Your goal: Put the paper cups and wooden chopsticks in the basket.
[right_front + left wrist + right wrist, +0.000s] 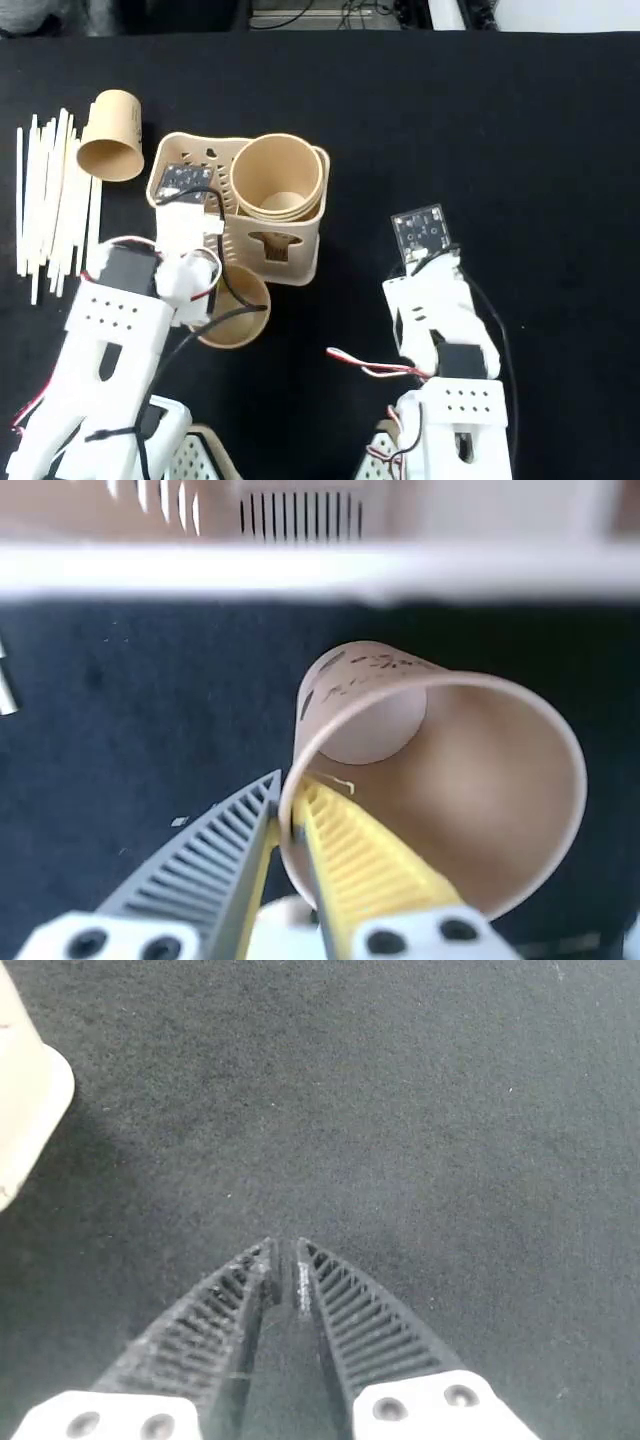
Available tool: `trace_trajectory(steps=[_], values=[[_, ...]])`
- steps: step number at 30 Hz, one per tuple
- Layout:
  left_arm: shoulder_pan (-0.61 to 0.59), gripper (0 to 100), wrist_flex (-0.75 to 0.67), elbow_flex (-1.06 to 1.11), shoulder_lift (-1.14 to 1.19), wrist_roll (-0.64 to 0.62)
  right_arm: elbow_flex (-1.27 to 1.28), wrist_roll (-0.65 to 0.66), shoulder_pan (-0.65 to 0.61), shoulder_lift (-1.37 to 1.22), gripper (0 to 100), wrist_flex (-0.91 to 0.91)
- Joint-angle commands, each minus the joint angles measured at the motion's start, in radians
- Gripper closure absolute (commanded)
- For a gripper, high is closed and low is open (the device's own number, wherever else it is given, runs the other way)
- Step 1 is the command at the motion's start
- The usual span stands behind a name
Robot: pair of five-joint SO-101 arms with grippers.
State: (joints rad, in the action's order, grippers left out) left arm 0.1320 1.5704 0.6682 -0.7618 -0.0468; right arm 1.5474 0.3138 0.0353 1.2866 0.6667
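- Left wrist view shows the left jaws clamped on the rim of a held cup (450, 780), one finger inside the mouth and one outside. The cup is roughly upright.
- In the high view that cup sits just beside the near wall of the basket (290, 255). Whether it rests on the counter (520, 130) or hangs a little above it, I cannot tell.
- A pale blurred band on the far side of the left wrist view is probably the basket's wall.
- Stacked cups (278, 180) already stand upright in the basket's right compartment.
- A loose cup (110, 135) lies on its side at the far left, touching the chopsticks (50, 200), which are spread in a rough bundle along the left edge.
- The right jaws are closed on nothing, over bare counter well right of the basket.
- Judgement: the paper cup is very light and thin-walled, so a hard squeeze would buckle it. The rolled rim is the stiffest place to grip, and the present hold there looks sound.
- The chopsticks are light, stiff and thin; I would pinch them across the middle.
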Motion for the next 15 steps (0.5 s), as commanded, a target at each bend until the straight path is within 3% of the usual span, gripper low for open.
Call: trace_trajectory(steps=[1, 9, 15], values=[[0.01, 97, 0.164, -0.219, -0.032, 0.064, -0.001, 0.008, 0.0, 0.004, 95.6, -0.021], [0.012, 97, 0.187, -0.355, -0.348, 0.247, -0.001, 0.008, 0.0, 0.004, 95.6, -0.021], [0.012, 97, 0.112, -0.446, -0.568, 0.258, -0.001, 0.008, 0.0, 0.004, 95.6, -0.021]])
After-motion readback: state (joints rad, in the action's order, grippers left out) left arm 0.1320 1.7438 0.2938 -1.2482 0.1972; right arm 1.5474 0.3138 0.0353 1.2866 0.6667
